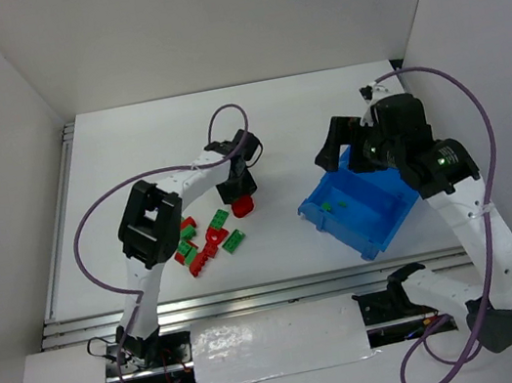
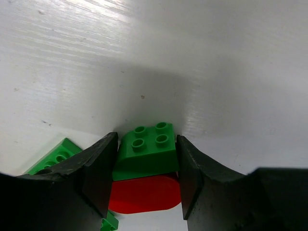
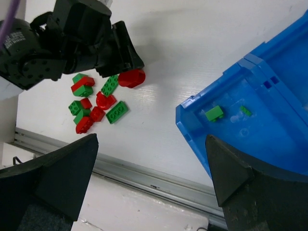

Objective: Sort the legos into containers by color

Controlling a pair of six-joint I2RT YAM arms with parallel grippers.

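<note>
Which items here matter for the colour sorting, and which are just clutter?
Job: loose legos; blue bin; green legos inside it; green-on-red piece in the jaws of the left gripper.
Not the job: purple cable; table-edge rail.

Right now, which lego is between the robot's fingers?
The green four-stud brick, atop a red piece, in the left end effector; the others lie loose.

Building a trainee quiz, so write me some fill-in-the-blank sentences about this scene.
The left end effector grips a brick coloured ___, stacked on a red piece.
The bricks inside the blue bin are ___.
The right end effector is wide ___.
Missing words: green; green; open.
</note>
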